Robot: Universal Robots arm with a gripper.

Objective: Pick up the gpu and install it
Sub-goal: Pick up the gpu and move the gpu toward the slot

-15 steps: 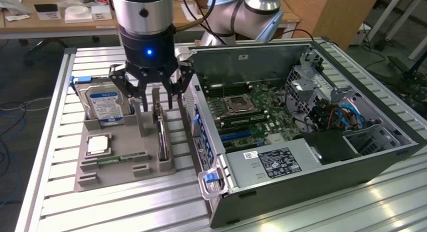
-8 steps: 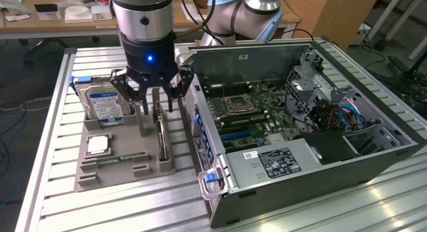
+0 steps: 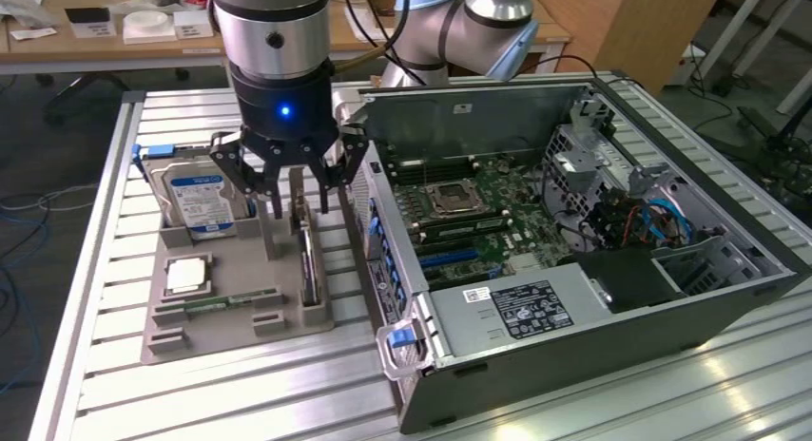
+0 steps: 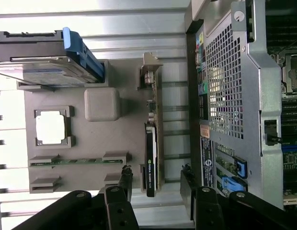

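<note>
Grey tray (image 3: 235, 319) holds gpu (image 3: 308, 256) between hard drive (image 3: 201, 200) and case (image 3: 596, 329).

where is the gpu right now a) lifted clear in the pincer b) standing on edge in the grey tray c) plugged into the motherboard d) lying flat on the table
b: the gpu stands on edge in the grey tray, with the open pincer over it.
</note>
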